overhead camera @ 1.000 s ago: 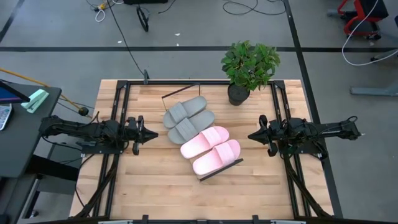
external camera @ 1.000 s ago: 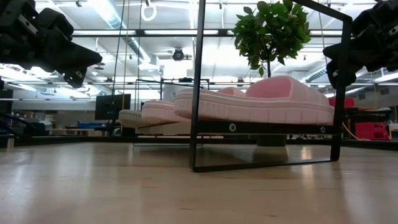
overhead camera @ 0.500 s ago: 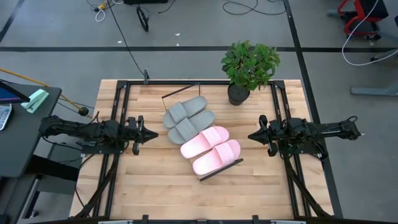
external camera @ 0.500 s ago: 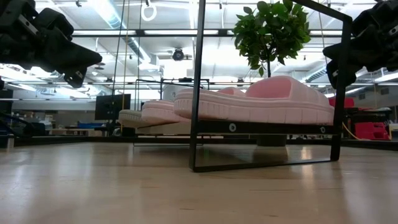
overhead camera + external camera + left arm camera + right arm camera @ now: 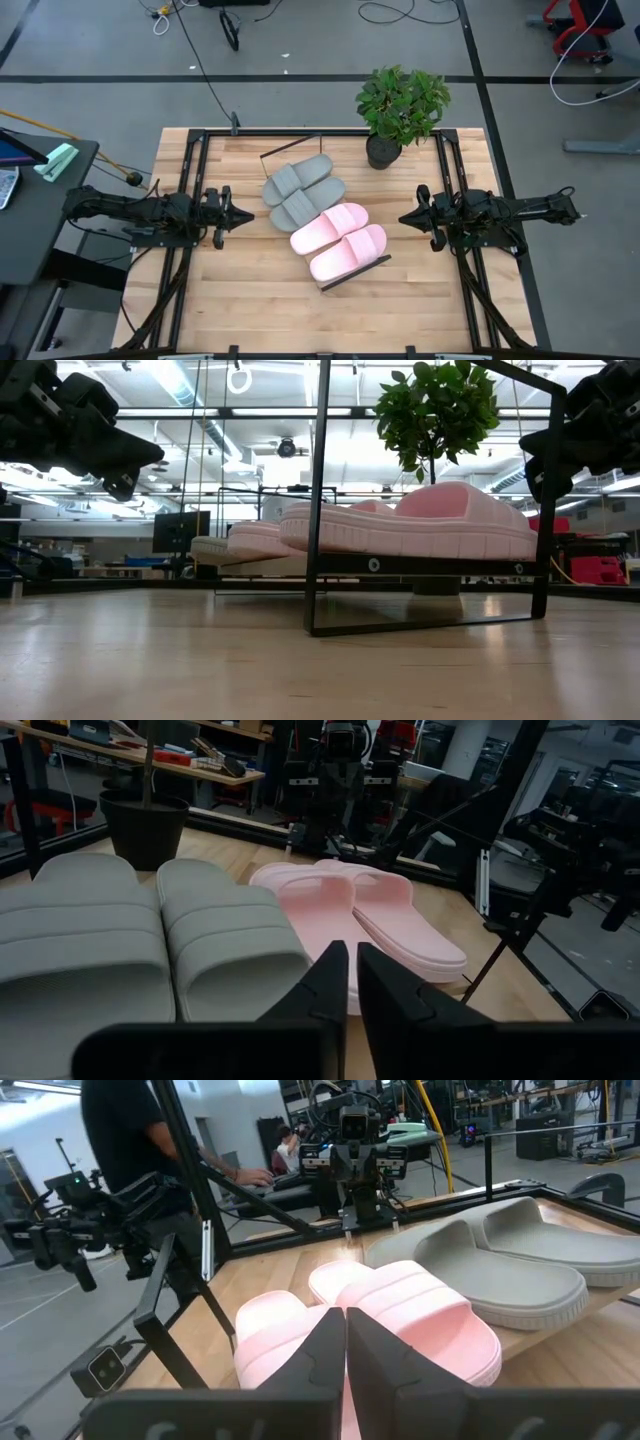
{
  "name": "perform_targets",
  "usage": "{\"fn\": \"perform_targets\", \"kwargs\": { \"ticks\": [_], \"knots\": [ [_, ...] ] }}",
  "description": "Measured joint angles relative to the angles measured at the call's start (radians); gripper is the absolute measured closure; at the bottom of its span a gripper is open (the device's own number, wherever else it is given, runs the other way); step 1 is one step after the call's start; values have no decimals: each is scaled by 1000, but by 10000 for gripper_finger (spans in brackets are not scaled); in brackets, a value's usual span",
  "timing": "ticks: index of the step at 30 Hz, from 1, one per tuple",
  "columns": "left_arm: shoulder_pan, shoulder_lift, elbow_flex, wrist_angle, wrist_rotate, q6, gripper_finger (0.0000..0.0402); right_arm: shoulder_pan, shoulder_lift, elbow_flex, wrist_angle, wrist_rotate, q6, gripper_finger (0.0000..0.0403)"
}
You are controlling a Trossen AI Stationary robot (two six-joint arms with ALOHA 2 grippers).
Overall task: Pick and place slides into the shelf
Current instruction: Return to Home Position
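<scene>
Two grey slides [image 5: 301,190] and two pale pink slides [image 5: 340,240] lie side by side, soles down, on the shelf [image 5: 355,273]. The shelf is a light-wood board with black end frames, set diagonally at mid-table. The low view shows the pink slides [image 5: 420,525] resting on the board [image 5: 430,565] inside the near end frame. My left gripper [image 5: 229,215] hovers shut off the table's left side of the shelf, pointing at the grey slides [image 5: 150,930]. My right gripper [image 5: 408,218] hovers shut off the right side, facing the pink slides [image 5: 400,1315].
A potted plant [image 5: 400,105] stands at the table's far edge, just right of the shelf's far end. Black rails [image 5: 190,200] run along the table's left and right sides. Bare wood [image 5: 260,300] lies near of the shelf. A person [image 5: 130,1130] stands beyond the table.
</scene>
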Motion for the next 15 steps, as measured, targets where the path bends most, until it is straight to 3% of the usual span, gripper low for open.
{"fn": "perform_targets", "kwargs": {
  "ticks": [15],
  "knots": [
    [0, 0, 0, 0, 0, 0, 366, 0, 0, 0, 0, 0, 0, 385]
  ]
}}
